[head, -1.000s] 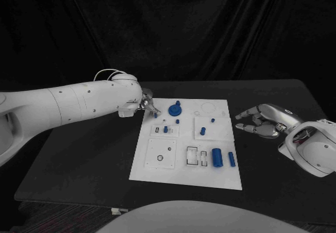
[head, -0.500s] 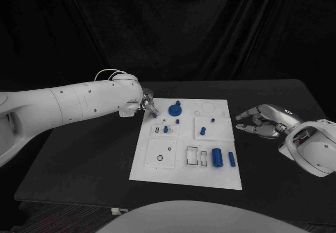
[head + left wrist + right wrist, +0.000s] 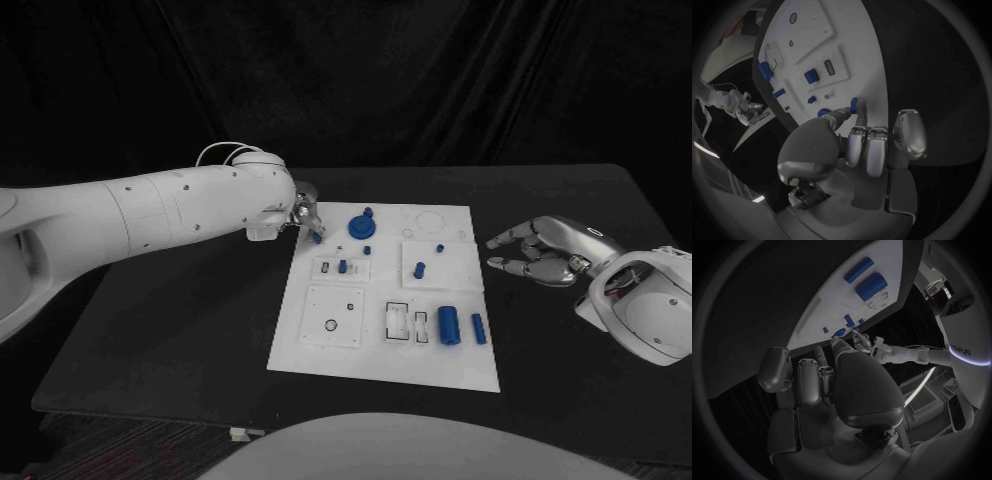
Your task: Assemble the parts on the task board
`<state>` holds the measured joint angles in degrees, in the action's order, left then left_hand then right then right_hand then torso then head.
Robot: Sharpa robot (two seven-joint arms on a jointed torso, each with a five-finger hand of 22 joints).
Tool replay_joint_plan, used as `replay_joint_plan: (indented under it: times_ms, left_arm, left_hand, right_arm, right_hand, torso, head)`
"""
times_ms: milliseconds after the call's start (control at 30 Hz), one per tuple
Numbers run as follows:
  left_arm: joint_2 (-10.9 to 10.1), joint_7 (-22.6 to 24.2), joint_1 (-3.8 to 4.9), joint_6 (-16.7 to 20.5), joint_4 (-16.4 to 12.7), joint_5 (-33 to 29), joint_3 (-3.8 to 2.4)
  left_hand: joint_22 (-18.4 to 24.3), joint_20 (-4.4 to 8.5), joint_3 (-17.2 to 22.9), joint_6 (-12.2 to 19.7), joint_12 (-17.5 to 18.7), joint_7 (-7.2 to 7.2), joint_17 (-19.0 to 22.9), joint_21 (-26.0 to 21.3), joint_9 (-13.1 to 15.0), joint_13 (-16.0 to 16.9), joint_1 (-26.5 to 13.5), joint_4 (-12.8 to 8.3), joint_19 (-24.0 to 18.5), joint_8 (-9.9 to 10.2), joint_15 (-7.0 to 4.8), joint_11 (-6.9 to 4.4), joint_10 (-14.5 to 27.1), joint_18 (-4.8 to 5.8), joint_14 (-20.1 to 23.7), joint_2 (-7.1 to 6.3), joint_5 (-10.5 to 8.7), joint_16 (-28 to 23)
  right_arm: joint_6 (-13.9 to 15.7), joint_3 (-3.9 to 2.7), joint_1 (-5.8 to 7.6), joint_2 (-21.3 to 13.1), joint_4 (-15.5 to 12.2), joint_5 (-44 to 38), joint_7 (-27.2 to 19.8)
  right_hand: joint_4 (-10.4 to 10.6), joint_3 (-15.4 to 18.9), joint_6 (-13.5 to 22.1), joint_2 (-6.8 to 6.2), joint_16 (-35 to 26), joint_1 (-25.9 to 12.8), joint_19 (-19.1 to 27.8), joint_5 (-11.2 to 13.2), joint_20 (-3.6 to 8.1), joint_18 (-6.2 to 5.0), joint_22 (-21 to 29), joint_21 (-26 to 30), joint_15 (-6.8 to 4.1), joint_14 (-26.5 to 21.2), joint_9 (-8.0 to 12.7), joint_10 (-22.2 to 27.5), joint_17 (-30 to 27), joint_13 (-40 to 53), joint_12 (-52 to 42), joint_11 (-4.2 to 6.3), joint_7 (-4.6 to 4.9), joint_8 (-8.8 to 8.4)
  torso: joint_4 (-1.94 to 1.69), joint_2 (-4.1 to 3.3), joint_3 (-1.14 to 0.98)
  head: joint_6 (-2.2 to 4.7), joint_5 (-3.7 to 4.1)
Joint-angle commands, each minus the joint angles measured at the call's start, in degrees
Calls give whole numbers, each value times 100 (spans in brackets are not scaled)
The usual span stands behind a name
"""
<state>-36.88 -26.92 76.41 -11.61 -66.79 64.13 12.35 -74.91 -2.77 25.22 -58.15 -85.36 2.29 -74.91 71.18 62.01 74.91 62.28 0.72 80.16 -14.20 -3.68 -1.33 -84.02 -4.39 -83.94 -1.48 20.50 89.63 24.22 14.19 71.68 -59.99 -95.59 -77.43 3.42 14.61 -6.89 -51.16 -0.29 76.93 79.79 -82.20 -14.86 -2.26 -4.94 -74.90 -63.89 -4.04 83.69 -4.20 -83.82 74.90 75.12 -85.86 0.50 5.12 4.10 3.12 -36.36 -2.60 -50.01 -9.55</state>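
The white task board (image 3: 378,350) lies in the middle of the black table. My left hand (image 3: 302,218) hovers over the board's far left corner and pinches a small blue piece (image 3: 316,237) between thumb and a finger; the left wrist view shows that piece (image 3: 854,106) at the fingertips just above the board (image 3: 817,35). On the board are a blue gear-like part (image 3: 361,222), a small peg (image 3: 418,268), a blue piece in a slot (image 3: 342,266) and two blue cylinders (image 3: 449,324). My right hand (image 3: 545,250) hangs right of the board with its fingers curled in and nothing in them.
Bare black table (image 3: 173,330) lies left of the board and in front of it. The board's near left part carries a square plate (image 3: 332,317) with a small hole. The right wrist view shows the two cylinders (image 3: 870,286) and the left hand (image 3: 864,342) far across the board.
The left hand has shifted very slightly toward the board's left edge with the blue piece still pinched. The right hand has stayed in place.
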Motion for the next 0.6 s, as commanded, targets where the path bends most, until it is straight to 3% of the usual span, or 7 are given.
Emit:
replay_joint_plan:
  times_ms: [33, 200, 600]
  left_arm:
    - [-52, 141, -9, 131, -73, -21, -5]
    - [-179, 163, -8, 339, -272, -21, -5]
    - [-521, 73, -6, 911, -895, -21, -5]
  left_hand:
    - [-948, 48, 264, -5, 26, -49, -1443, 7, 61, 1119, -70, -122, 7, -55, -49, -51, -207, 14, -552, -77, 32, -22]
    - [-950, 54, 593, 19, 34, -50, -1434, 16, 136, 1113, -176, -301, 15, -113, -56, -57, -209, 16, -545, -163, 76, -30]
    - [-937, 51, 806, 114, 87, -25, -1390, -30, 162, 1072, -258, -407, -8, -102, -51, -42, -171, 7, -510, -195, 140, -71]
  right_arm:
    - [-50, -3, -14, -5, -5, -13, 105]
    - [-52, -3, -14, -18, -12, -13, 116]
    - [-45, -3, -14, -37, -24, -13, 131]
  right_hand:
    - [-10, -14, -36, -13, -23, 59, 28, -40, 15, 6, -860, 30, -25, 344, 9, -294, 23, 1025, 31, 17, -5, -3]
    - [-15, -20, -37, -12, -37, 70, 37, -47, 15, 1, -853, 59, -25, 340, 10, -285, 9, 1013, 43, 16, -4, -3]
    - [-18, -23, -37, -13, -42, 75, 40, -50, 14, 0, -850, 69, -25, 339, 10, -281, 3, 1009, 47, 15, -3, -3]
  torso:
    - [-1, 0, -1]
    - [0, 1, 1]
    - [0, 0, 1]
  head:
    - [1, 5]
    - [1, 1]
    - [1, 0]
